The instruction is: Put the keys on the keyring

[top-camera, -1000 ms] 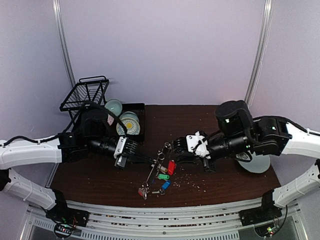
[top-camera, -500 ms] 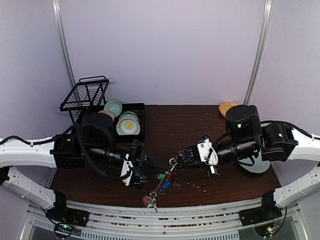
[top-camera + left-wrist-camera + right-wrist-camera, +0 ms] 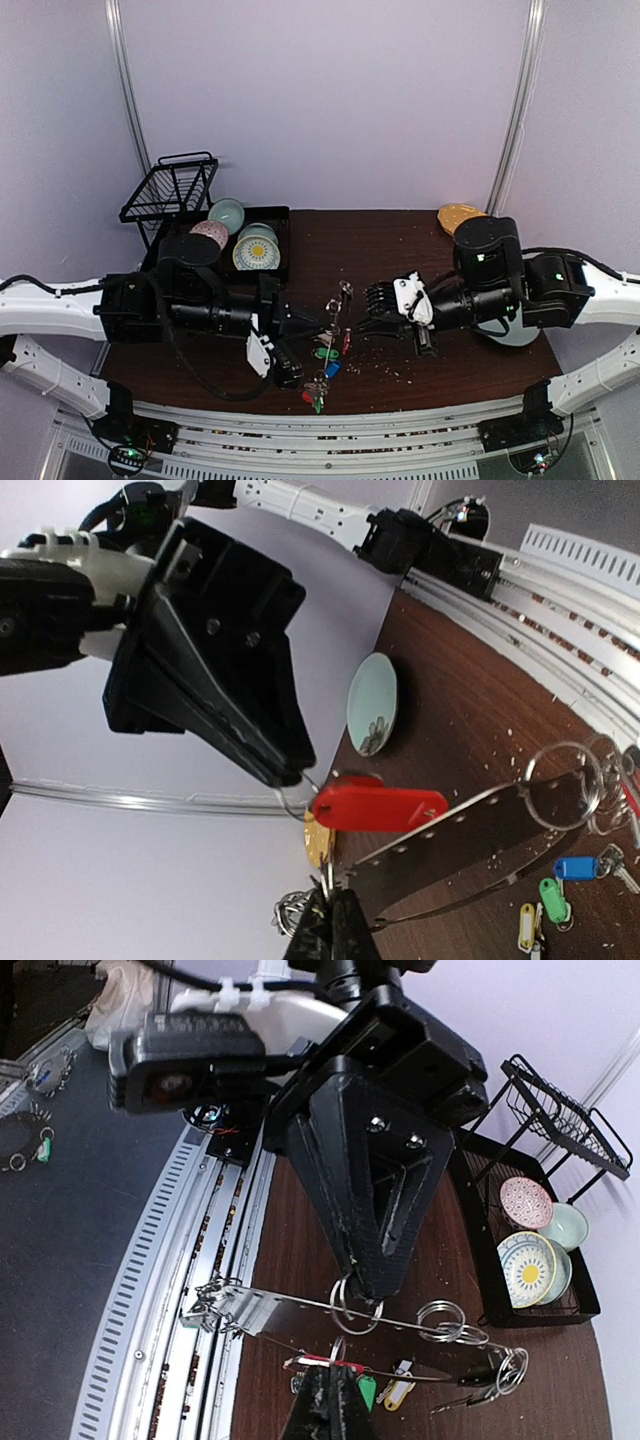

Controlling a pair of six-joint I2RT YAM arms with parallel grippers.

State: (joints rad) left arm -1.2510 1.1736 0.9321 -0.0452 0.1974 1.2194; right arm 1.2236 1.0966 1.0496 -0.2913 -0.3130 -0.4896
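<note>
From the closed left gripper, the keyring (image 3: 338,305) hangs, keys (image 3: 322,368) dangling.

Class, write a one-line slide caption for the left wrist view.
The shut left gripper holds the keyring above the table, a red-tagged key hanging from the shut right one.

— What finishes are seen?
— Glossy plastic tags on the keys (image 3: 378,808), thin shiny wire for the keyring (image 3: 356,1317), and a dark wood-grain table (image 3: 330,235) speckled with pale crumbs (image 3: 385,366) — matt black grippers.
</note>
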